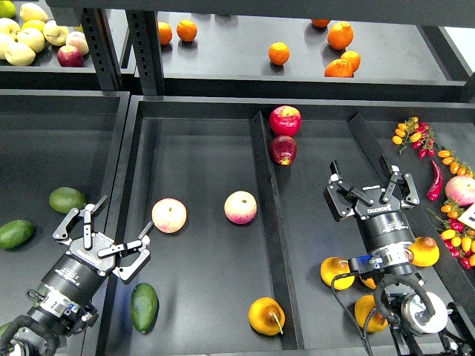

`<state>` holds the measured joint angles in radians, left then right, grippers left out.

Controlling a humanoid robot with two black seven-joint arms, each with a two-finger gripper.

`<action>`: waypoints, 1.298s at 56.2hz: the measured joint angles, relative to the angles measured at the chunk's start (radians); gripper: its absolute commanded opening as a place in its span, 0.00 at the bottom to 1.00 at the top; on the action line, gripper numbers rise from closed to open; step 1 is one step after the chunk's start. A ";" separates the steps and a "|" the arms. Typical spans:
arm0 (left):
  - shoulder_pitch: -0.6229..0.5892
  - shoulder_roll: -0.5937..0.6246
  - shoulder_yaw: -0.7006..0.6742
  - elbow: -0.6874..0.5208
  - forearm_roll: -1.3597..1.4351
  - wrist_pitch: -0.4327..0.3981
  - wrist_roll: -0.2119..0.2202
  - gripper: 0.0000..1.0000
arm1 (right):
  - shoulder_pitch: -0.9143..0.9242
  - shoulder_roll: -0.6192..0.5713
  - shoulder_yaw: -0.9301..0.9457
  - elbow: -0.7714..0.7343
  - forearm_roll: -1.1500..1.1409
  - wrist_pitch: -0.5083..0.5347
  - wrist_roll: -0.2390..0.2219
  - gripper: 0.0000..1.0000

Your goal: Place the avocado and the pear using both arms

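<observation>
A dark green avocado lies on the floor of the middle black bin, near its front left. An orange-yellow pear with a thin stem rests at the bin's front right, against the divider. My left gripper hovers just up and left of the avocado, over the bin's left wall, open and holding nothing. My right gripper is open and empty over the right compartment, well to the right of and beyond the pear.
Two pink-yellow apples sit mid-bin. Red apples lie just right of the divider's far end. More avocados lie in the left bin; more pears surround my right arm. Oranges sit on the back shelf, and a chili and tomatoes at the right.
</observation>
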<state>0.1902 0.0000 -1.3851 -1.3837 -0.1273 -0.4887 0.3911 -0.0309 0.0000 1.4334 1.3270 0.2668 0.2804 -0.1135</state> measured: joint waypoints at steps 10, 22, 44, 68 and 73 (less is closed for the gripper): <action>0.000 0.000 0.008 0.000 0.000 0.000 0.008 0.99 | -0.004 0.000 -0.001 0.000 -0.001 0.001 0.000 1.00; 0.001 0.000 0.014 0.000 -0.001 0.000 0.001 1.00 | -0.009 0.000 -0.001 -0.002 -0.001 0.002 0.000 1.00; 0.004 0.000 0.016 0.000 -0.001 0.000 0.001 1.00 | -0.010 0.000 -0.001 -0.002 -0.001 0.006 0.000 1.00; 0.009 0.000 0.015 0.000 0.000 0.000 0.001 1.00 | -0.014 0.000 -0.001 -0.002 -0.001 0.013 0.000 1.00; 0.009 0.000 0.017 0.000 0.000 0.000 0.001 1.00 | -0.015 0.000 0.000 -0.002 -0.001 0.013 0.000 1.00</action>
<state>0.1994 0.0000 -1.3683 -1.3836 -0.1274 -0.4887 0.3925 -0.0460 0.0000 1.4335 1.3248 0.2654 0.2930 -0.1135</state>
